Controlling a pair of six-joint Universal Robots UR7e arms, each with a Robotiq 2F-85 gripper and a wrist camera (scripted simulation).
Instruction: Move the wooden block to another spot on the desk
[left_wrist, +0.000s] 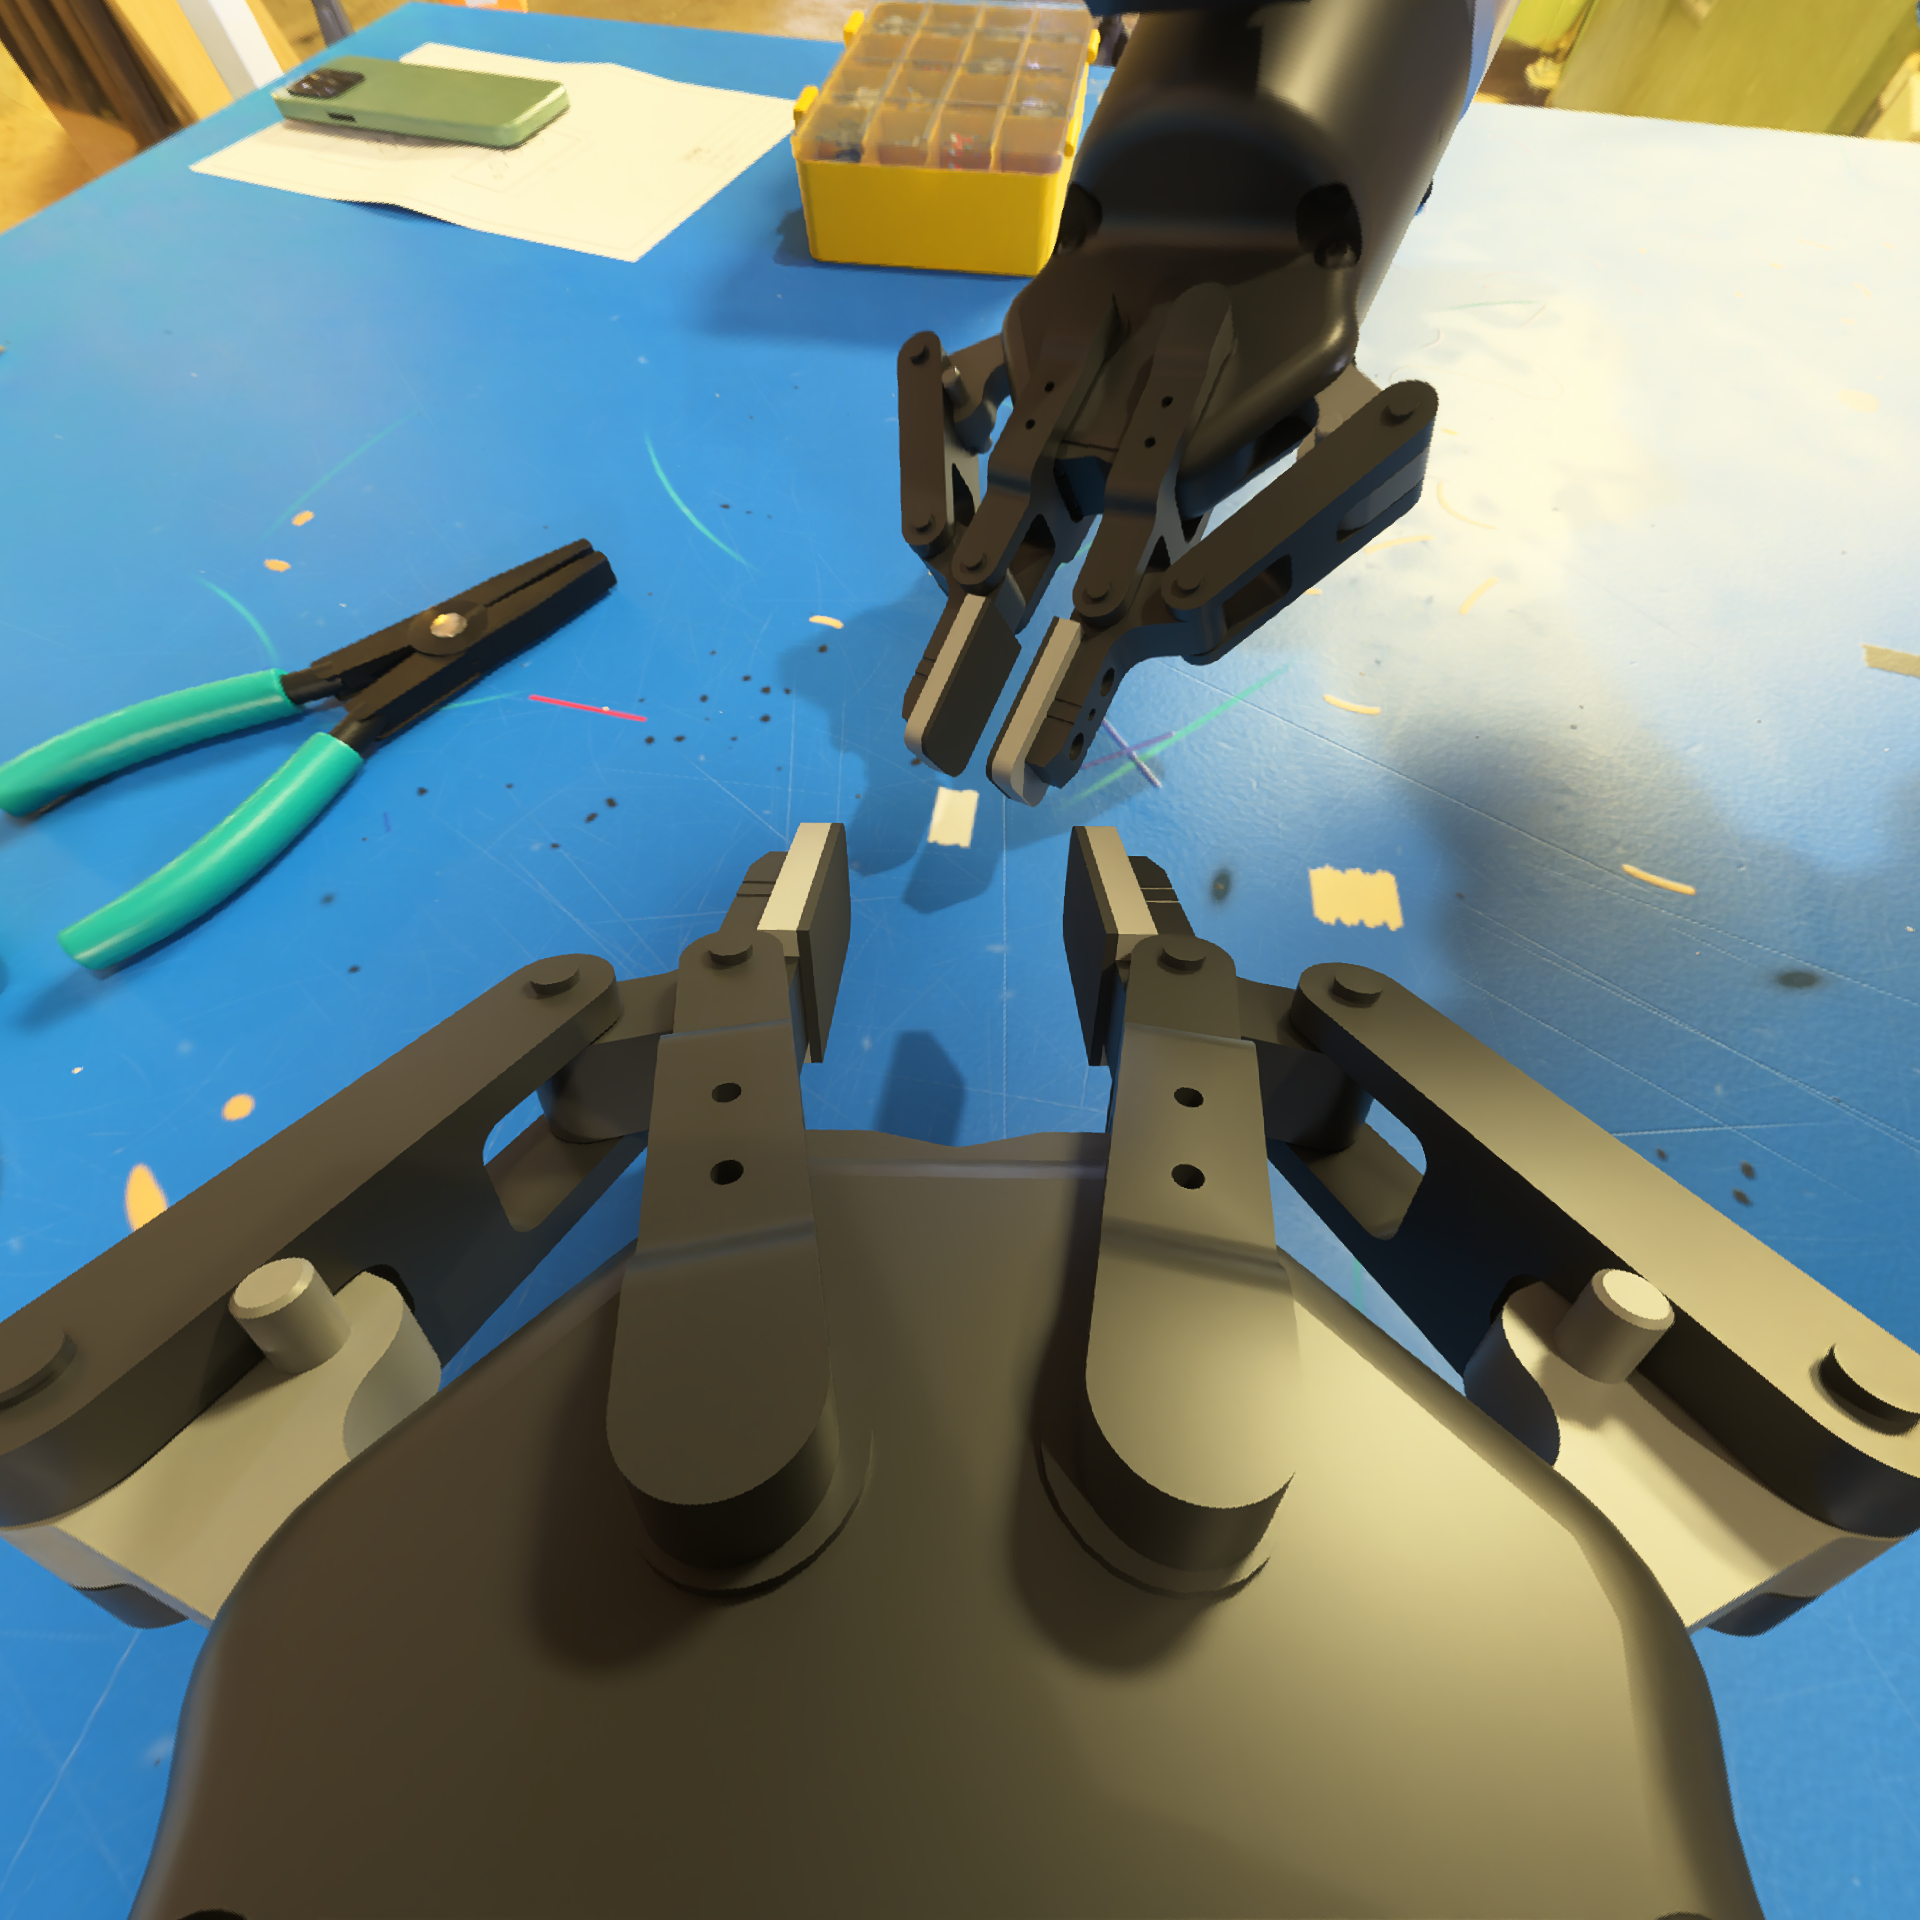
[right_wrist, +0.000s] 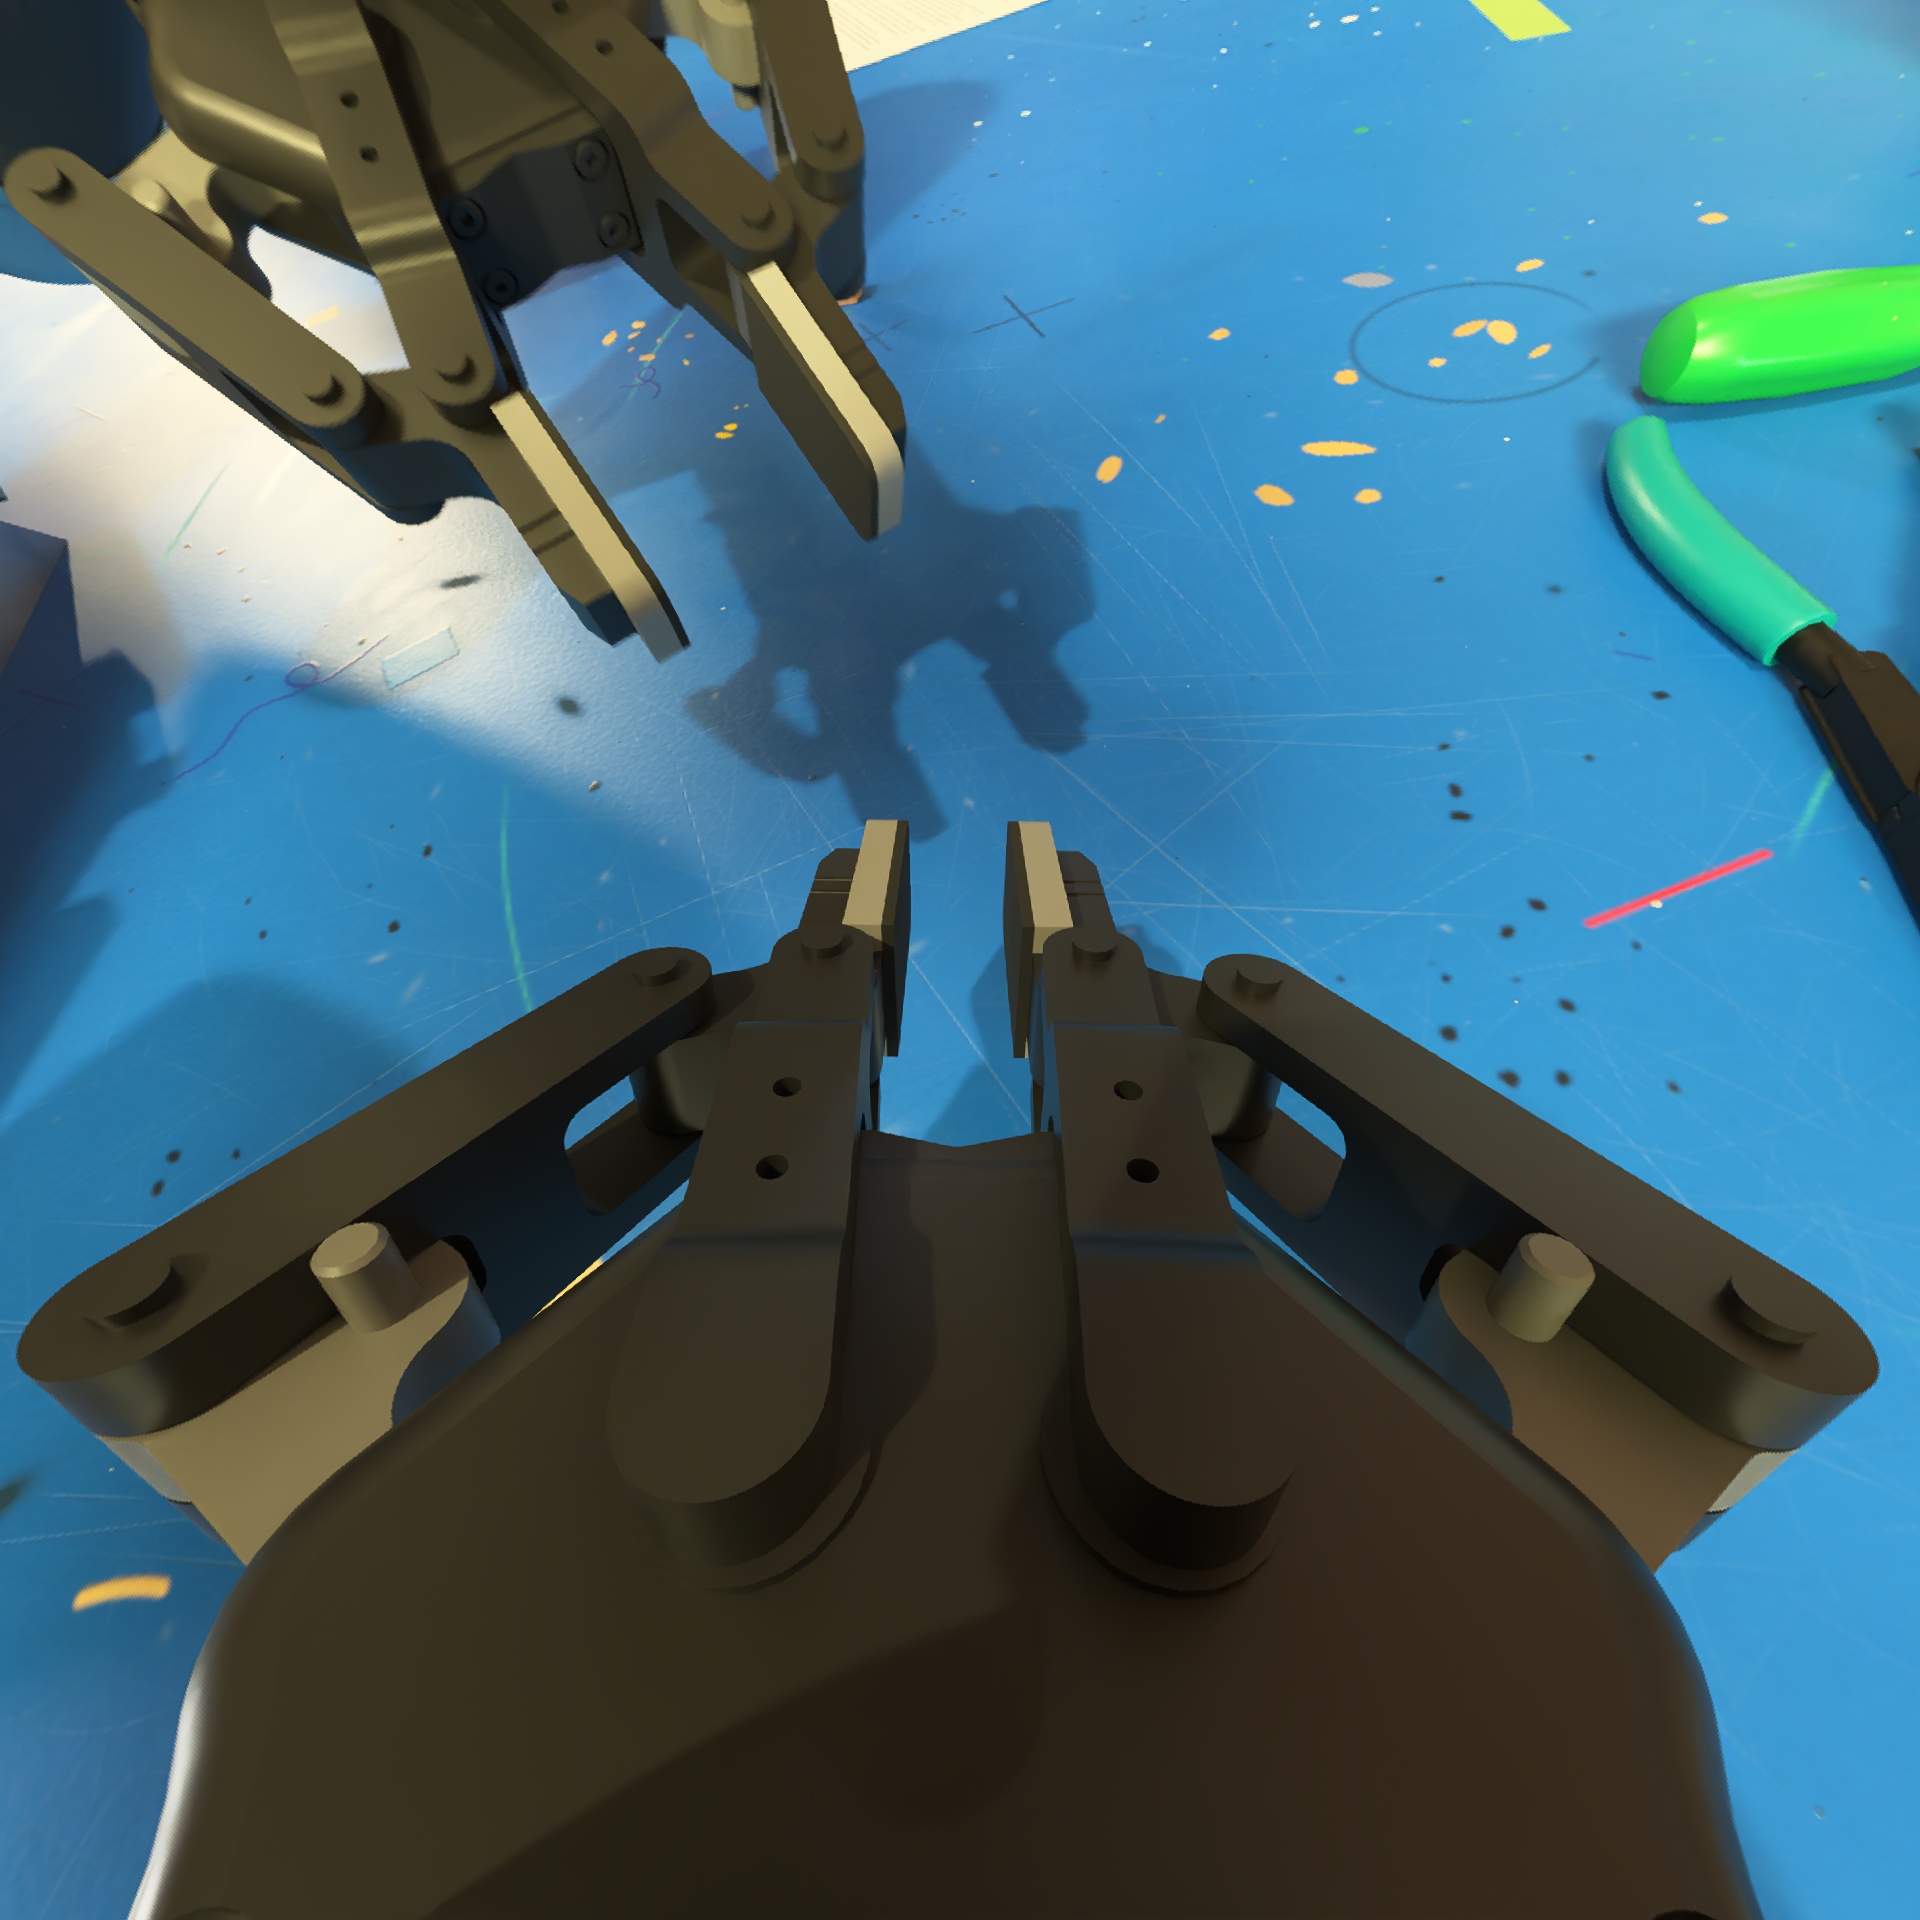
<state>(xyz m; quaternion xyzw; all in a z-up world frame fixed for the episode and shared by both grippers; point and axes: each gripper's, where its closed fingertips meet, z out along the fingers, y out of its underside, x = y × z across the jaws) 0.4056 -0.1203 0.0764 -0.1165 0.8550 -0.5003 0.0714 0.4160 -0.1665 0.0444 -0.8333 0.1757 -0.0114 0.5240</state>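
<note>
No wooden block shows clearly in either view. My left gripper (left_wrist: 956, 883) is open and empty, held just above the blue desk (left_wrist: 499, 374). My right gripper (left_wrist: 971, 753) points down at the desk just beyond it, fingertips close to the left gripper's. In the right wrist view, my right gripper (right_wrist: 956, 883) has its jaws a narrow gap apart with nothing between them. The left gripper (right_wrist: 774, 571) hangs open at the upper left, above the desk (right_wrist: 1247, 675).
Teal-handled pliers (left_wrist: 208, 790) lie at the left in the left wrist view, at the right edge in the right wrist view (right_wrist: 1714, 561). A green phone (left_wrist: 416, 99) lies on white paper (left_wrist: 582, 177). A yellow compartment box (left_wrist: 935, 197) stands behind. A bright green object (right_wrist: 1787, 332) and a dark shaded shape (right_wrist: 36, 613) sit at the edges.
</note>
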